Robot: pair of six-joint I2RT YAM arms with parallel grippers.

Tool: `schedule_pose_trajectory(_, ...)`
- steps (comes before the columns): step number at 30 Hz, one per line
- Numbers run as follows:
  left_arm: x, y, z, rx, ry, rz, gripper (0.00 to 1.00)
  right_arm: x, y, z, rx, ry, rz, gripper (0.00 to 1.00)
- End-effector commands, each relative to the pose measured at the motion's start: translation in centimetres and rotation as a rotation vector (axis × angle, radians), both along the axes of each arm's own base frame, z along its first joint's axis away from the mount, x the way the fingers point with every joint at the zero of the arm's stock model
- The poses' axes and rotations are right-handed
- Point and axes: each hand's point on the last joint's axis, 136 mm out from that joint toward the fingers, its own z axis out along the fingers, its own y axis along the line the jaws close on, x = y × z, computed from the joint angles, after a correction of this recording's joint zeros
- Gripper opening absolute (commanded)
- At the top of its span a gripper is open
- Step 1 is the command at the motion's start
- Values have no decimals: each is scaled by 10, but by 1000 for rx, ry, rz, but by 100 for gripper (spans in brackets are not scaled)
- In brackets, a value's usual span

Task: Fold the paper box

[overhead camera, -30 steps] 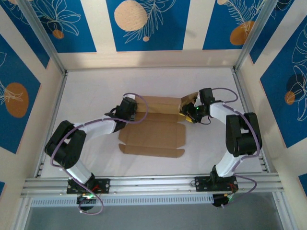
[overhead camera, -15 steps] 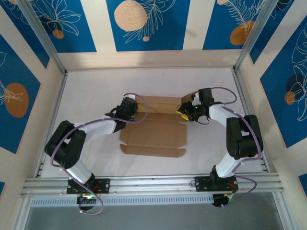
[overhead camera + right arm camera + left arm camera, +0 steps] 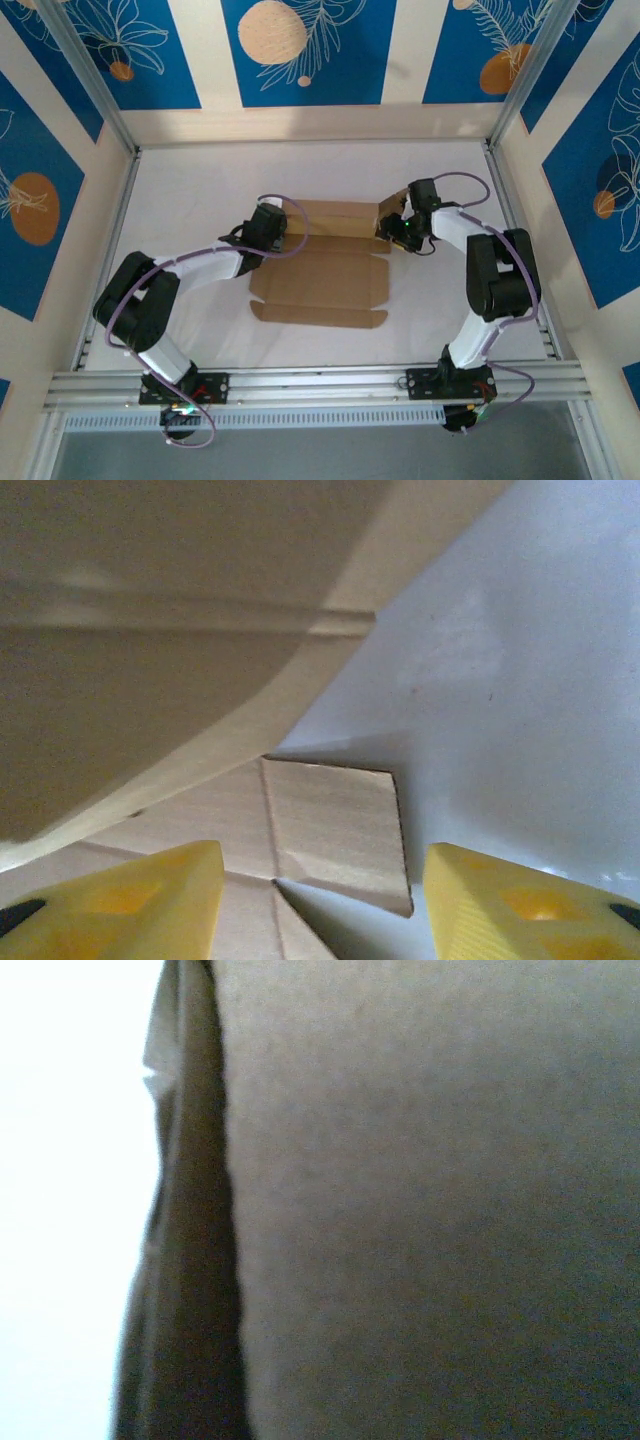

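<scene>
1. The paper box (image 3: 320,280) lies mostly flat at the middle of the bench (image 3: 200,180), with its long front flap towards the near edge. At its far right corner one side flap (image 3: 388,212) stands raised.
2. The right hand (image 3: 394,232) sits at that corner with its fingers (image 3: 130,890) wide apart and nothing between them. In the wrist view the raised flap (image 3: 180,630) leans over the hand, and a small tab (image 3: 335,825) lies flat on the bench below.
3. The left hand (image 3: 262,232) rests at the box's far left corner, closed narrow. Cardboard (image 3: 430,1210) sits right against its camera, so whether it pinches a panel cannot be told.
4. The step in hand looks like standing up the right side wall. It would go best with a push low on the flap, close to its crease, while the left hand anchors the sheet against sliding.
5. A purple cable (image 3: 285,215) loops over the far panel by the left hand and could snag a rising flap. The right arm is folded close to the bench's right edge, leaving little room to swing outward. The metal rail (image 3: 320,380) along the near edge is well apart.
</scene>
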Motion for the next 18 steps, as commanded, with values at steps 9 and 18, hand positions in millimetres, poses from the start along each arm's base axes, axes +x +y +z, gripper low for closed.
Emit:
schedule_pose_trajectory(9, -6, -3, -4, -4, 34, -14, 0, -5, 36, 3, 135, 28, 104, 58)
schedule_pose_trajectory(18, -5, -3, -3, -6, 29, -11, 0, 1, 46, 48, 355, -60, 40, 56)
